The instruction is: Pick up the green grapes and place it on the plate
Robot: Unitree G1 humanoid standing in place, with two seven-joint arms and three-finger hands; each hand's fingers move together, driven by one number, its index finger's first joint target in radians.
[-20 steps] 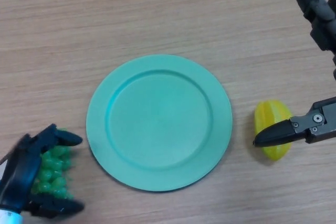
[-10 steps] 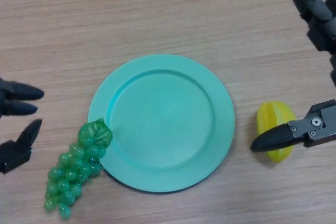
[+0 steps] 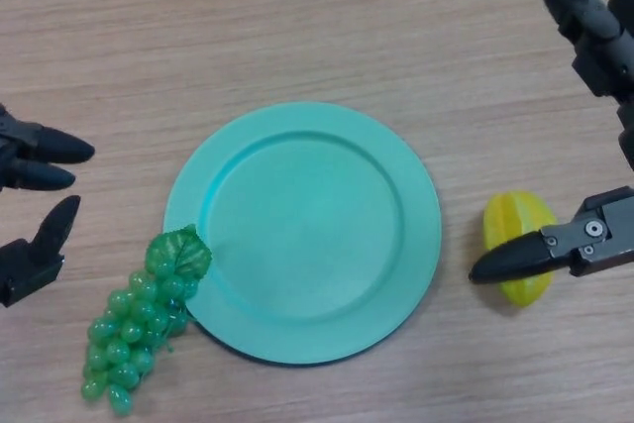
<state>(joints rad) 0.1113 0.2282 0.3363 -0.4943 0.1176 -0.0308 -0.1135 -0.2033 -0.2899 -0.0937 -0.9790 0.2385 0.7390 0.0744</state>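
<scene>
A bunch of green grapes [image 3: 129, 329] with a leaf lies on the wooden table, its leaf end just touching the lower-left rim of the teal plate [image 3: 302, 136]. Nothing lies on the plate. My left hand [image 3: 35, 205] is at the left edge, closed, a short way left of the grapes and apart from them. My right hand [image 3: 584, 126] is at the right edge, open, with one finger reaching across a yellow star fruit.
A yellow star fruit [image 3: 515, 235] lies right of the plate, partly under my right hand's lower finger. Bare wooden table surrounds the plate at the top and bottom.
Earlier my left hand was shut on the grapes at the lower left. It has let them go and pulled back left and up; the grapes now lie against the plate's rim.
</scene>
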